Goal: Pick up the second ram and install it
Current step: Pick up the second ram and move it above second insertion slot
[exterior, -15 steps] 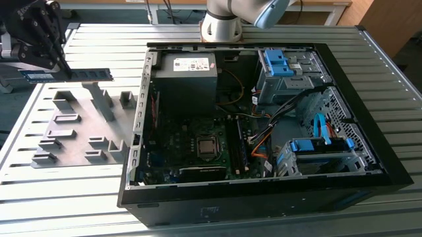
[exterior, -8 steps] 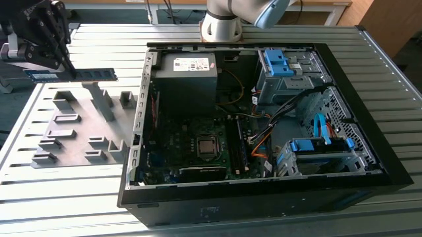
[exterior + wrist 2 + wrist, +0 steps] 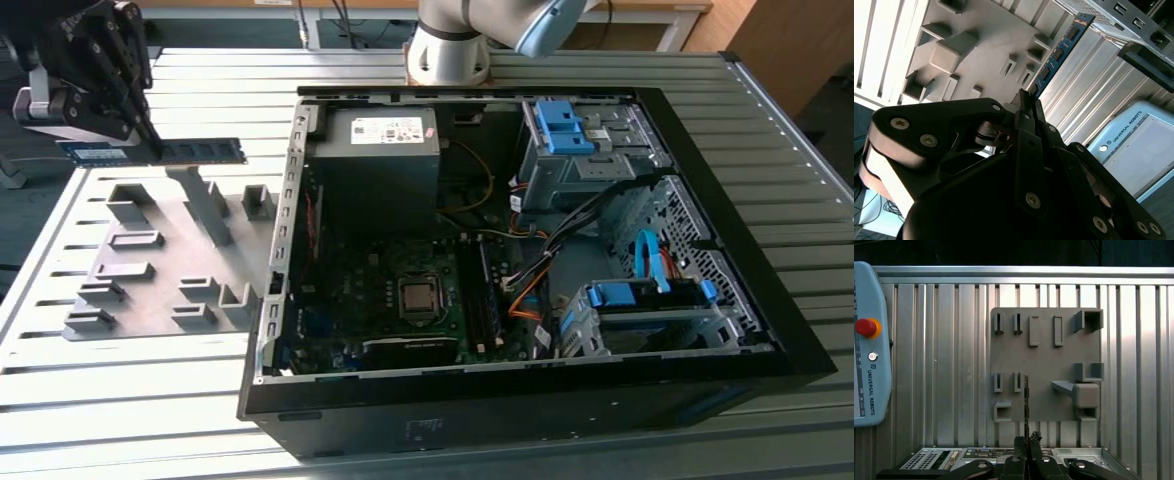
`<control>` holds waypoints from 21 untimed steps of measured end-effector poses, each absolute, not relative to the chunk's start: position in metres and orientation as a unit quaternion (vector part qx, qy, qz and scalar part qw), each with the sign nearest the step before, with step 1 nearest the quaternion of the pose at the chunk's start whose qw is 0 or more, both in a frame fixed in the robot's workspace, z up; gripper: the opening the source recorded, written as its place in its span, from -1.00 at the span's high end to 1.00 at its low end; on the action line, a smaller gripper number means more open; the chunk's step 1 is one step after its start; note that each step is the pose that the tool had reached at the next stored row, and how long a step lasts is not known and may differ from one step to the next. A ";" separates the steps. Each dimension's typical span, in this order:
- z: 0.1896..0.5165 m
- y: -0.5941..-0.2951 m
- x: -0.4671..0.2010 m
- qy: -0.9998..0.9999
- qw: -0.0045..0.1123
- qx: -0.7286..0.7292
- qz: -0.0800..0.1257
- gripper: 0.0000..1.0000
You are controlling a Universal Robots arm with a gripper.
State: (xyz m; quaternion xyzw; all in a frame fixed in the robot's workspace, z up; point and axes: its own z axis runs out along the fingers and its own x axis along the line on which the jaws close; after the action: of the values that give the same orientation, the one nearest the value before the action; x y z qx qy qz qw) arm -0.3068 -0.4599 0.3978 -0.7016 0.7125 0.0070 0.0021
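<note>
Gripper (image 3: 1026, 102) clamped near the middle of the second ram (image 3: 1059, 52), a thin, long board carrying a blue label and a row of black chips. The stick hangs level and on edge above the grey fixture plate (image 3: 160, 265), over the plate's slotted blocks. Just beyond the plate, toward the exterior view's right, lies the open computer case (image 3: 534, 420).
</note>
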 end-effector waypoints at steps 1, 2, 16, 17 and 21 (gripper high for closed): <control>0.398 -0.460 -0.306 0.713 0.002 -0.702 0.007 0.72; 0.398 -0.460 -0.305 0.713 0.002 -0.702 0.007 0.72; 0.398 -0.460 -0.291 0.713 0.002 -0.702 0.007 0.72; 0.398 -0.460 -0.291 0.713 0.002 -0.702 0.007 0.72; 0.398 -0.460 -0.287 0.713 0.002 -0.702 0.007 0.72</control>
State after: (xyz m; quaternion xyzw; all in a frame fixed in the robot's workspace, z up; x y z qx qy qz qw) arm -0.2867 -0.4599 0.3978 -0.7016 0.7125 0.0070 0.0021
